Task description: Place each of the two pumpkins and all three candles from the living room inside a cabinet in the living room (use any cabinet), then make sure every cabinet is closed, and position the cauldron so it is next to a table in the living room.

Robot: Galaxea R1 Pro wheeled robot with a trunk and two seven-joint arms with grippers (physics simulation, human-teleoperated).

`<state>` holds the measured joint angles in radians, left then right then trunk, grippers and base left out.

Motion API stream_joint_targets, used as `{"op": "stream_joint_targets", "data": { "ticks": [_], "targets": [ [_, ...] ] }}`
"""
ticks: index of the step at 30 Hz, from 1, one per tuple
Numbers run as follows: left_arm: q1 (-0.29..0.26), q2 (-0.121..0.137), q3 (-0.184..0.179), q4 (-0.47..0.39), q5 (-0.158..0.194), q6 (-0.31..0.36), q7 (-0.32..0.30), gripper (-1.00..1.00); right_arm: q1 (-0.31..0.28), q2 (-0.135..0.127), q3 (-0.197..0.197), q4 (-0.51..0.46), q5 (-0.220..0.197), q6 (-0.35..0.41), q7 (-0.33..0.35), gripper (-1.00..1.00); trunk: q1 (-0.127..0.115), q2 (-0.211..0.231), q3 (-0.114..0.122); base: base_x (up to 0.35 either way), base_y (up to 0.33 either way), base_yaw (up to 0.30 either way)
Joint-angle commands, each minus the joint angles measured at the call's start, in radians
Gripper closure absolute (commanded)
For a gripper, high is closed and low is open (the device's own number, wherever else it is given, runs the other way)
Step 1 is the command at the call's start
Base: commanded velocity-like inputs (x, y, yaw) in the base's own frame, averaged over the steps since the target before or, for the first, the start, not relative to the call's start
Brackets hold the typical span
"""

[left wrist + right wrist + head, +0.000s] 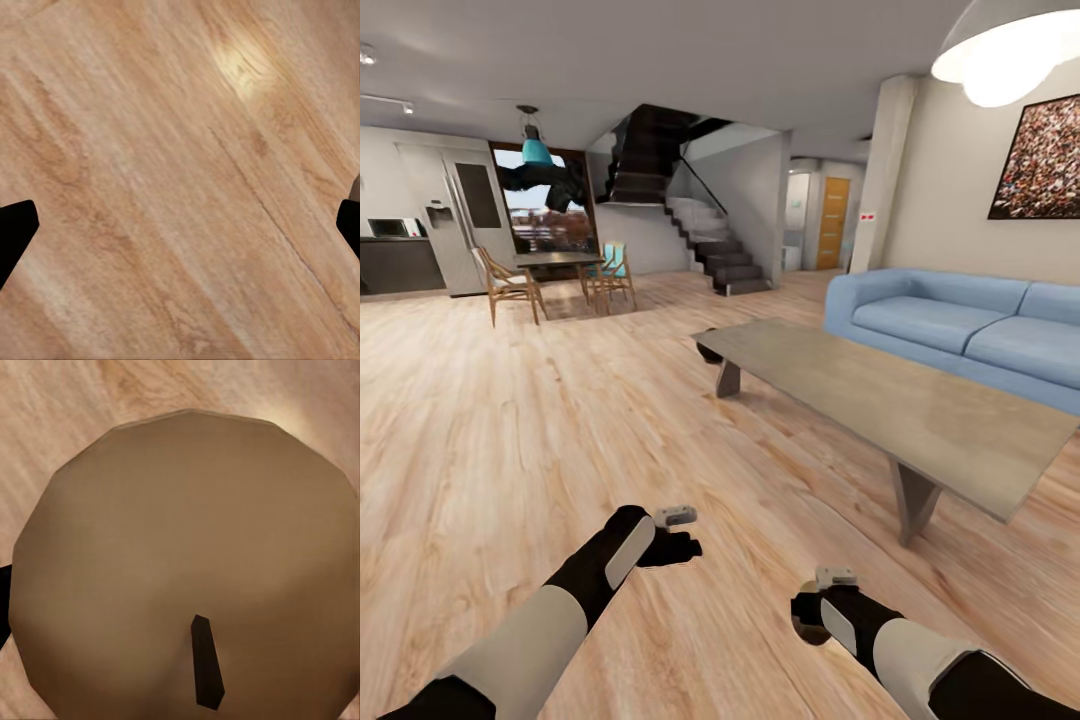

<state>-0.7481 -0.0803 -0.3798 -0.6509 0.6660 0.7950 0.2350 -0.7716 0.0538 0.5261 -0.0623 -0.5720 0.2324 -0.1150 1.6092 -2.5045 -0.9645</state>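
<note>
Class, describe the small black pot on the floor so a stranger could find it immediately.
Start at the blue sofa, then the long grey coffee table before it. At that table's far end, on the wooden floor, sits the cauldron: the one round black thing there, partly hidden by the tabletop.

Both arms reach forward and low in the head view, black sleeves with pale grey panels. The left claw [678,545] points ahead at the end of an arm that comes in diagonally; in the left wrist view its two black fingers [15,229] stand far apart with nothing between them. The right claw [812,612] points down, closed around a short cream-beige cylindrical candle [187,562] with a dark wick.
</note>
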Motion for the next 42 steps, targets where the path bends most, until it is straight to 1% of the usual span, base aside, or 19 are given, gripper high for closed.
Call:
{"op": "stream_joint_targets", "data": {
  "ticks": [1, 25, 37, 42],
  "targets": [
    [-0.001, 0.001, -0.003, -0.001, 0.010, 0.001, 0.009, -1.00, 0.000, 0.000, 0.009, -0.002, -0.008, 0.005, -0.006, 1.00, 0.000, 0.000, -0.001, 0.262, 0.246, 0.001],
    [-0.001, -0.001, -0.003, -0.001, 0.010, 0.001, 0.009, -1.00, 0.000, 0.000, 0.012, -0.002, -0.006, 0.005, -0.006, 1.00, 0.000, 0.000, -0.001, 0.263, 0.245, 0.003],
    [-0.001, -0.006, -0.003, 0.000, 0.010, 0.001, 0.009, -1.00, 0.000, 0.000, 0.012, -0.002, -0.006, 0.005, -0.006, 1.00, 0.000, 0.000, 0.003, 0.266, 0.235, 0.223],
    [-0.001, -0.006, -0.003, 0.000, 0.010, 0.001, 0.009, -1.00, 0.000, 0.000, 0.012, -0.002, -0.006, 0.005, -0.006, 1.00, 0.000, 0.000, 0.003, 0.272, 0.213, 0.043]
  ]
}}
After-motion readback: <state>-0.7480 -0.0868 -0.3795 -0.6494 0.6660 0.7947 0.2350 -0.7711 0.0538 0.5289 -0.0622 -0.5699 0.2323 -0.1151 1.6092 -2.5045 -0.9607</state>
